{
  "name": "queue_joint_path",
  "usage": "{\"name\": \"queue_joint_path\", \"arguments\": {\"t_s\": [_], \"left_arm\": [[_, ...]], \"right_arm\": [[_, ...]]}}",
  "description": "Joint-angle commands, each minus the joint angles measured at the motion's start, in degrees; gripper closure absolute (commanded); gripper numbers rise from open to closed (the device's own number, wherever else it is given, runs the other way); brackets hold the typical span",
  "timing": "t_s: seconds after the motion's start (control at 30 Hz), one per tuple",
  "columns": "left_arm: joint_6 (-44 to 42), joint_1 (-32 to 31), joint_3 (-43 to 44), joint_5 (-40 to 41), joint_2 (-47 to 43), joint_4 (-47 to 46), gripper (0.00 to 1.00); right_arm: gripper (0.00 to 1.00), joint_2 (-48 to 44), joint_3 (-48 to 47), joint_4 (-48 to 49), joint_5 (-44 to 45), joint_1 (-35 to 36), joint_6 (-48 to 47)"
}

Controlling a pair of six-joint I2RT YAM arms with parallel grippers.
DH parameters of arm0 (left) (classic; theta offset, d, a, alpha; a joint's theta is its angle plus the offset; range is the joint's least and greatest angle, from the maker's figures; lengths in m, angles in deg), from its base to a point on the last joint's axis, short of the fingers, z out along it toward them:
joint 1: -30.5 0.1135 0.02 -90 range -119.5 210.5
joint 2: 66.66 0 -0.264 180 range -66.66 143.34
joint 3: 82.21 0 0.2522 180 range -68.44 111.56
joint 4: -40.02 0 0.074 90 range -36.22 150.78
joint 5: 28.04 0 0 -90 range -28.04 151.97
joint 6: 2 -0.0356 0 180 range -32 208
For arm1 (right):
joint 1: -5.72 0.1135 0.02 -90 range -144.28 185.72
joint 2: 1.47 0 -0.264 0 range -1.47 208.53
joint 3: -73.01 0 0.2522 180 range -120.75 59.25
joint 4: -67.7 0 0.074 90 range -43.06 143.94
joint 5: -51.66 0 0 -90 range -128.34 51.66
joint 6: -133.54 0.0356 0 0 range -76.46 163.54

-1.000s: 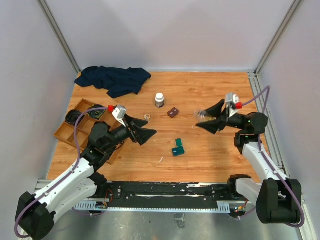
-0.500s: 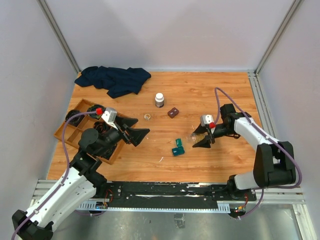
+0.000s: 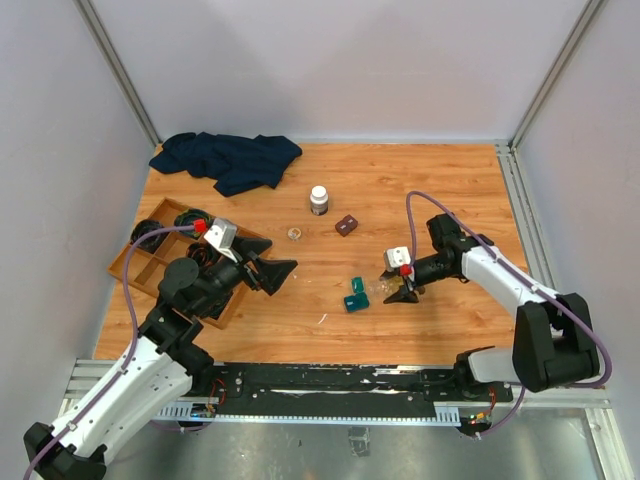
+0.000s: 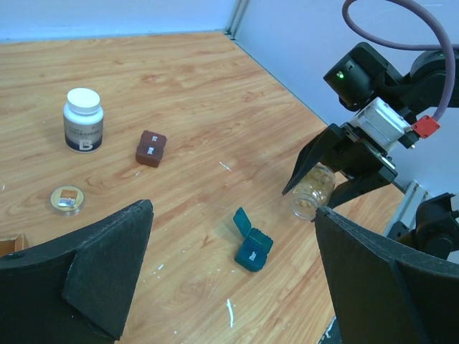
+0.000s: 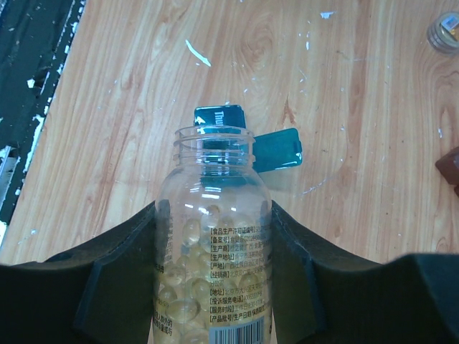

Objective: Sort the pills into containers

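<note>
The right gripper [image 3: 400, 290] holds a clear plastic pill bottle [image 5: 213, 236], mouth just beside the small teal plastic case [image 5: 278, 150]. Left gripper [image 4: 231, 211] gapes wide

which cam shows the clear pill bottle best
Right wrist: the clear pill bottle fills the frame, uncapped, capsules and label visible, clamped in the right hand. Left wrist shows it small and tilted; top external shows only a faint glint.

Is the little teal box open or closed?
Open. The teal box has its lid flipped up on its hinge, away from the base.
</note>
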Motion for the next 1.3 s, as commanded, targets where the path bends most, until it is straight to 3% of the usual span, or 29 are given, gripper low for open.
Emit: {"name": "queue_joint_path", "arguments": {"t_s": [0.0,1.27], "left_arm": [[-0.6,0.3,-1.1,0.0,-1.4,-1.2,0.01],[1.0,0.3,-2.8,1.6,-2.5,-1.9,0.01]], "right_arm": [[0.99,0.7,-0.6,1.6,2.9,1.4,1.7],[0.99,7.5,-2.9,5.7,18.5,10.5,9.1]]}}
